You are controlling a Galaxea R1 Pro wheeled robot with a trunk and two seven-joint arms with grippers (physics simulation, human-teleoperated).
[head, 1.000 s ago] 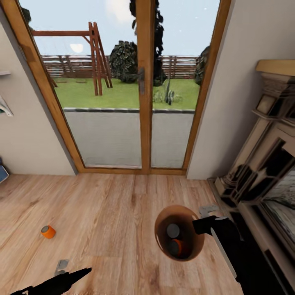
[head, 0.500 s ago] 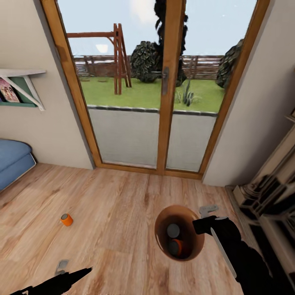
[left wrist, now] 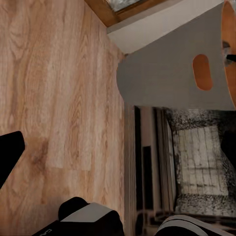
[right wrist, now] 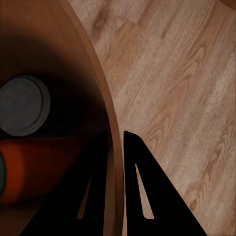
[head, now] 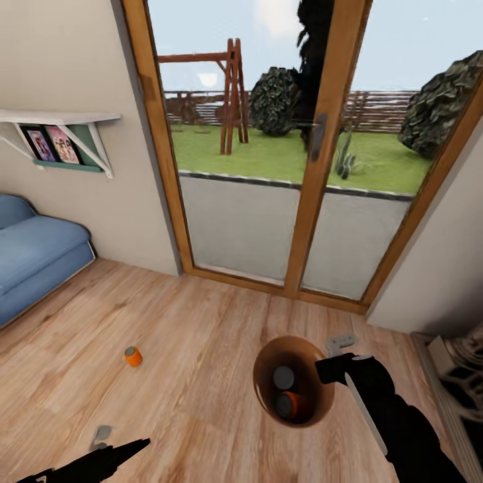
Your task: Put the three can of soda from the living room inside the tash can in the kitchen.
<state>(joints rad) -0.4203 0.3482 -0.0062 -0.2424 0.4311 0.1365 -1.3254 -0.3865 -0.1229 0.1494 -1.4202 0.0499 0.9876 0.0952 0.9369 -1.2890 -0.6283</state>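
at the bottom right of the head view the right gripper [head: 333, 367] is clenched on the rim of the tash can [head: 323, 406], one finger inside the brown wall and one outside, as the right wrist view shows. two cans lie inside it: an orange can [head: 290, 404] on its side and a second can [head: 283, 378] showing its grey top, colour not clear. at the bottom left the left gripper [head: 117, 451] hangs over the wood floor [head: 201, 349]; i cannot tell whether it is released. farther off, left of centre, the third can [head: 133, 355], orange, stands alone on the floor. beyond it are the blue sofa [head: 33, 255] and the glass doors [head: 295, 168]. judging by this, two cans are collected; one pickup and the trip to the kitchen remain.
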